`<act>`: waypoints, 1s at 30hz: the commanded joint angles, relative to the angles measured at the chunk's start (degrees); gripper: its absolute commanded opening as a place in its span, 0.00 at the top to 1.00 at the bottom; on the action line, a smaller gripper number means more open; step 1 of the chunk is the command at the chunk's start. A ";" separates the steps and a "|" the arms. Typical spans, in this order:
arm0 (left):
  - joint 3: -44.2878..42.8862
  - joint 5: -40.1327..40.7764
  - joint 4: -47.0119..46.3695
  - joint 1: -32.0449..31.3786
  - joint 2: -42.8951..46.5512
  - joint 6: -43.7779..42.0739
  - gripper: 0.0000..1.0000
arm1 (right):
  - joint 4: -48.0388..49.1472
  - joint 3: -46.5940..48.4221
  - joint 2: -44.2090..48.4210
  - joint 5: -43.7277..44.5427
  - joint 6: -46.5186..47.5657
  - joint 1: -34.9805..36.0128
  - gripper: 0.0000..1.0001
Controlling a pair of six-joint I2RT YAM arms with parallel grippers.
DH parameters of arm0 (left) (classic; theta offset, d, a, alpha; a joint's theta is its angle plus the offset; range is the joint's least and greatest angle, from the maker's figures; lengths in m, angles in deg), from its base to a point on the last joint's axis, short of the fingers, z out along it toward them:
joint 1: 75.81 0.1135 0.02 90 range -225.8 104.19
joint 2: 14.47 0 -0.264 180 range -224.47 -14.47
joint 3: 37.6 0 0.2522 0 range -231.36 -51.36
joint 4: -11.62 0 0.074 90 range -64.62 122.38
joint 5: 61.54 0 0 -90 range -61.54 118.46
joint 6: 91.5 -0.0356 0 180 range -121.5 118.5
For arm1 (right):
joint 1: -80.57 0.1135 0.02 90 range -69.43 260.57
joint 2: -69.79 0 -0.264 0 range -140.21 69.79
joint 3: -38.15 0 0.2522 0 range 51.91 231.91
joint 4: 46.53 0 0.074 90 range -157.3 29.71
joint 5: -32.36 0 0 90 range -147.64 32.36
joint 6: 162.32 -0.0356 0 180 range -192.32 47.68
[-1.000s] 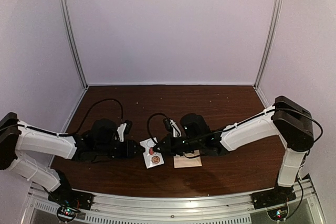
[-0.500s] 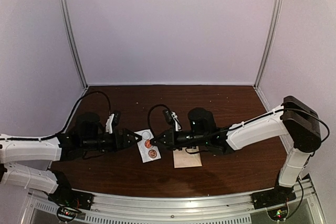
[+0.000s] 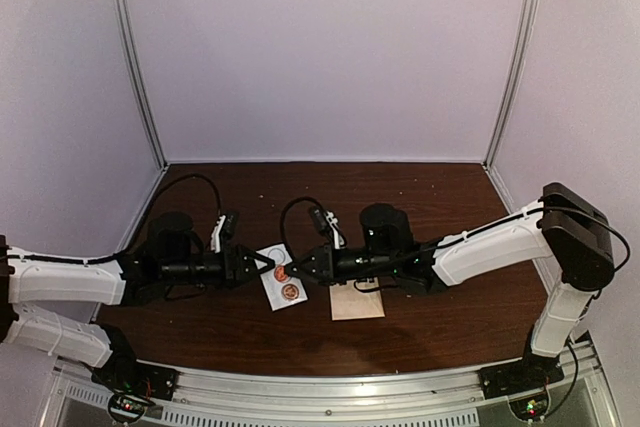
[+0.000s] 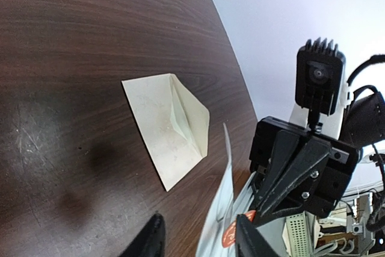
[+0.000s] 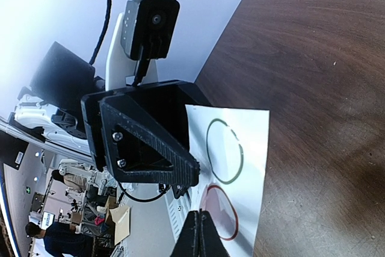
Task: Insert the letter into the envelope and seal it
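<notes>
The pale cream envelope (image 3: 357, 304) lies flat on the table with its pointed flap open; it also shows in the left wrist view (image 4: 165, 127). No separate letter is visible. Left of it a white sticker sheet (image 3: 270, 292) carries two round red stickers (image 3: 292, 293). My right gripper (image 3: 296, 269) is shut at the edge of the upper red sticker (image 5: 219, 215) on the sheet (image 5: 252, 148). My left gripper (image 3: 265, 264) is open, its fingers on either side of the sheet's raised edge (image 4: 219, 209). The two grippers meet tip to tip over the sheet.
The dark wooden table (image 3: 420, 197) is enclosed by pale walls on three sides. A metal rail (image 3: 320, 387) runs along the near edge. Black cables (image 3: 190, 192) loop over the table behind both wrists.
My left gripper rose, staying at the sheet's edge. My right gripper rose too, staying at the upper red sticker. The sheet shifted slightly left.
</notes>
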State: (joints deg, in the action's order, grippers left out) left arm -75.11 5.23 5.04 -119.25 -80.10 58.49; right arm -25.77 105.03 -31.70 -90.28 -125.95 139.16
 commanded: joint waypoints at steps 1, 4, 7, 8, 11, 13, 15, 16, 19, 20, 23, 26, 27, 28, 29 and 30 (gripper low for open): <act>-0.25 -1.21 -5.32 0.38 -1.15 1.13 0.67 | 0.64 -0.37 1.55 -0.98 1.33 -0.16 1.00; 0.14 -1.30 -5.83 0.37 -1.65 1.44 0.80 | 0.48 -0.54 1.68 -0.49 1.45 -0.17 1.00; 0.32 -1.23 -5.94 0.37 -1.95 1.62 0.90 | -0.20 -0.65 2.21 0.38 1.96 -0.21 1.00; 0.44 -1.26 -6.01 0.37 -1.95 1.69 0.93 | -0.34 -0.72 2.33 0.58 2.02 -0.22 1.00; 0.67 -1.23 -6.03 0.39 -1.96 1.72 1.00 | -0.79 -0.82 2.53 0.99 2.21 -0.18 1.00; 0.78 -1.22 -5.99 0.45 -1.97 1.82 1.00 | -0.78 -0.97 2.80 1.20 2.21 -0.23 1.00; 0.99 -1.11 -5.88 0.46 -1.96 1.87 1.00 | -0.69 -1.13 3.16 1.55 2.21 -0.23 1.00; 1.09 -0.96 -5.78 0.46 -1.89 1.86 1.00 | -0.67 -1.17 3.34 1.73 2.29 -0.23 1.00; 1.41 -0.64 -5.49 0.46 -1.82 1.90 1.00 | -0.73 -1.35 3.86 2.22 2.41 -0.23 1.00; 1.47 -0.39 -5.24 0.46 -1.71 1.93 1.00 | -0.83 -1.48 4.05 2.45 2.41 -0.22 1.00; 1.75 -0.14 -4.98 0.55 -1.40 1.92 1.00 | -0.94 -1.70 4.36 2.75 2.50 -0.23 1.00; 1.71 -0.21 -4.83 0.59 -1.26 1.83 1.00 | -0.95 -1.86 4.50 2.86 2.40 -0.23 1.00; 1.82 -0.14 -4.80 0.63 -1.26 1.62 1.00 | -0.95 -1.95 4.59 3.04 2.40 -0.23 1.00; 2.01 0.11 -4.79 0.76 -1.30 1.29 1.00 | -1.10 -1.97 4.77 3.17 2.48 -0.23 1.00; 2.30 0.43 -4.80 0.93 -1.57 0.63 1.00 | -1.68 -1.90 5.27 3.65 2.85 -0.29 1.00; 2.68 0.97 -4.33 1.19 -1.98 -0.10 1.00 | -2.68 -1.82 5.91 4.40 3.53 -0.36 1.00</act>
State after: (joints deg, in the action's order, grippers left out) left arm -73.67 4.60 2.05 -118.98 -81.87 60.35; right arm -27.52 103.87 -28.58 -88.45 -124.44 139.16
